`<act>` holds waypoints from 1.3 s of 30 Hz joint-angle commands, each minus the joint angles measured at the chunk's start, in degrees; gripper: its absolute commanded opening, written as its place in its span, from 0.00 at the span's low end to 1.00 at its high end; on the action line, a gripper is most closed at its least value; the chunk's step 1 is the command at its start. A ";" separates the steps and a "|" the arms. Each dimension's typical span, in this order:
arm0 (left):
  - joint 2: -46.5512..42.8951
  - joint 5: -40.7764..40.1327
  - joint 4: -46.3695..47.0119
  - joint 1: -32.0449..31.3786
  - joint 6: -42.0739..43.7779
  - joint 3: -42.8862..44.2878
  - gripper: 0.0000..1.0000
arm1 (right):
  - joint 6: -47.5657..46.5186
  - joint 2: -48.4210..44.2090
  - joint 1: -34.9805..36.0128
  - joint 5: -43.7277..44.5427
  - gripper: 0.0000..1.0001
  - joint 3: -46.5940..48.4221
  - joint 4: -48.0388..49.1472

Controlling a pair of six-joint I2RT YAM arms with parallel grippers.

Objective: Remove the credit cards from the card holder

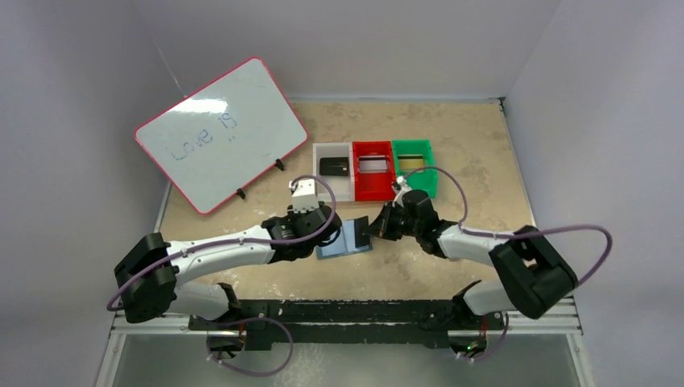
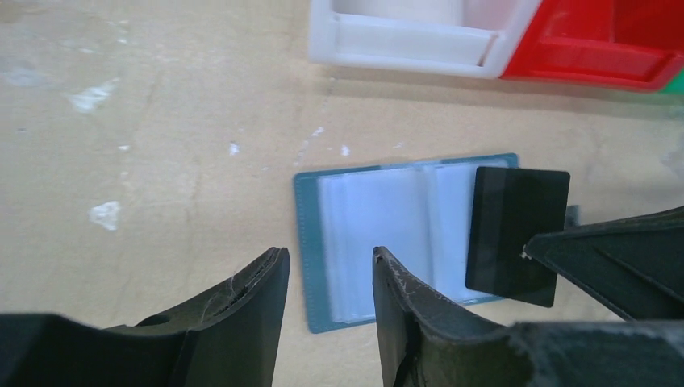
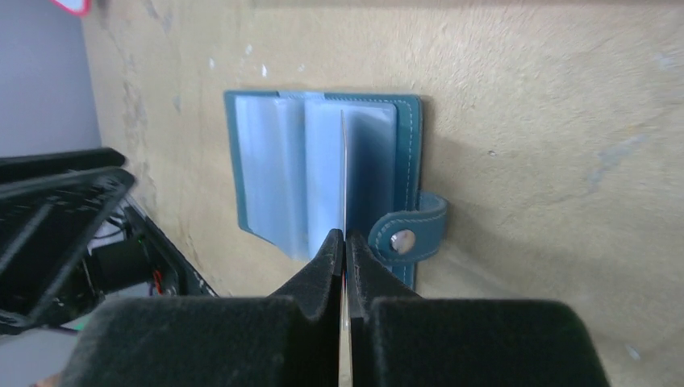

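Note:
The slate-blue card holder (image 2: 379, 234) lies open and flat on the table, its pale inner pockets facing up and its closing tab (image 3: 403, 238) out to one side. My right gripper (image 3: 344, 235) is shut on a black credit card (image 2: 516, 234) and holds it on edge just above the holder's right half. The card shows edge-on in the right wrist view. My left gripper (image 2: 328, 251) hovers over the holder's left edge, open, with nothing between its fingers. From above, both grippers meet at the holder (image 1: 344, 239).
Behind the holder stand three bins: a white bin (image 1: 332, 147) with a black card (image 1: 333, 166), a red bin (image 1: 373, 187) with a silvery card (image 1: 373, 164), and a green bin (image 1: 419, 184) with a gold card (image 1: 410, 161). A pink-framed whiteboard (image 1: 218, 133) leans at the back left.

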 commanded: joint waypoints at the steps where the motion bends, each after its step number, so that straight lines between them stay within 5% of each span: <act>1: -3.40 -8.79 -7.46 0.26 -0.29 2.13 0.45 | -2.13 6.54 2.07 -6.62 0.00 4.58 5.81; 9: -5.55 -13.44 -15.35 1.53 2.51 5.04 0.58 | -3.09 8.37 4.09 -5.34 0.00 7.62 3.79; 19: -7.26 -7.49 -19.07 17.09 11.70 8.75 0.59 | -3.33 4.96 4.65 -0.78 0.00 9.32 -0.39; 25: -12.17 -6.83 -22.35 26.15 13.51 11.42 0.80 | -9.36 -4.31 4.75 7.66 0.00 12.48 -4.78; 32: -15.01 -11.14 -20.83 31.60 18.52 8.99 0.83 | -18.81 -8.42 5.28 10.75 0.00 13.13 -1.64; 39: -15.85 -13.65 -21.56 31.78 15.93 7.99 0.83 | -38.46 -12.07 13.60 25.52 0.00 12.84 4.74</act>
